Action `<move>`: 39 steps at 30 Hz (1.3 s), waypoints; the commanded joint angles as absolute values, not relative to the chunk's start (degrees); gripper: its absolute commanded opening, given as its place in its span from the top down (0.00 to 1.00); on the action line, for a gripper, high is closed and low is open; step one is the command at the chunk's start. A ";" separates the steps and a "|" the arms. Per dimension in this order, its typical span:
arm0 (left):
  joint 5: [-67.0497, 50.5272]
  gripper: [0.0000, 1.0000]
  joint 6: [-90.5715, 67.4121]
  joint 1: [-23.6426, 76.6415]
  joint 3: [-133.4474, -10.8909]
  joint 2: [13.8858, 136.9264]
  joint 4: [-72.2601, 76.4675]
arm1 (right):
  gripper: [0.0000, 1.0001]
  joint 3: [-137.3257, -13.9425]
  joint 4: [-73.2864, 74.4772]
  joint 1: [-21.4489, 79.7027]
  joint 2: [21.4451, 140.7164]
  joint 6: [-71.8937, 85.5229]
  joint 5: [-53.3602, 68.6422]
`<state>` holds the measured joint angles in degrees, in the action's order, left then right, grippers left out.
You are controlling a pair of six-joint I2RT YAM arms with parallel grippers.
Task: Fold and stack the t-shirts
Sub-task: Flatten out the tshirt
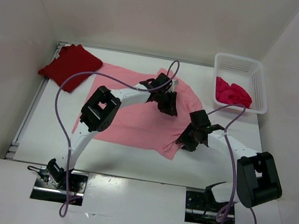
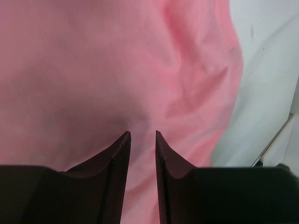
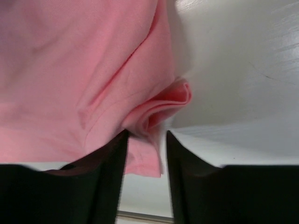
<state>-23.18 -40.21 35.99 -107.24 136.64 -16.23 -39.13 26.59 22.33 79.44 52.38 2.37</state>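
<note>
1. Pink shirt (image 1: 136,124) lies spread flat mid-table (image 1: 49,129), long axis running left to right, its right end bunched into a small fold
2. Dark red shirt (image 1: 70,66) sits folded at the far left corner, long axis slanting towards the back wall
3. Crimson shirt (image 1: 232,93) lies crumpled in the white basket (image 1: 241,59), far right
4. Left gripper (image 1: 168,105): jaws slightly parted over pink cloth, gripping nothing
5. Right gripper (image 1: 190,139): jaws partly open, closing, at the bunched fold
6. No label or writing is readable
</note>
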 commanded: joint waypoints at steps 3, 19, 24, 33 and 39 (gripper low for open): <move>-20.57 0.65 -38.93 33.67 -111.62 139.48 -16.96 | 0.71 -39.38 23.55 22.59 78.84 51.86 0.96; -15.03 0.65 -41.40 21.98 -119.09 141.77 -18.11 | 0.94 -37.27 40.86 33.92 65.65 58.18 16.08; -15.03 0.65 -41.40 21.45 -120.59 142.29 -19.25 | 0.64 -37.08 43.85 34.45 63.90 56.78 20.48; -13.64 0.65 -38.23 19.78 -95.70 122.37 -16.62 | 0.65 -42.36 43.62 31.74 61.96 57.47 9.60; -10.64 0.69 -39.99 16.97 -73.67 102.15 -14.94 | 1.00 -46.91 23.91 26.02 78.46 51.45 3.62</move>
<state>-12.86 -40.34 18.65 -78.81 110.59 -17.34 -41.28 35.44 27.11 70.83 55.79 9.43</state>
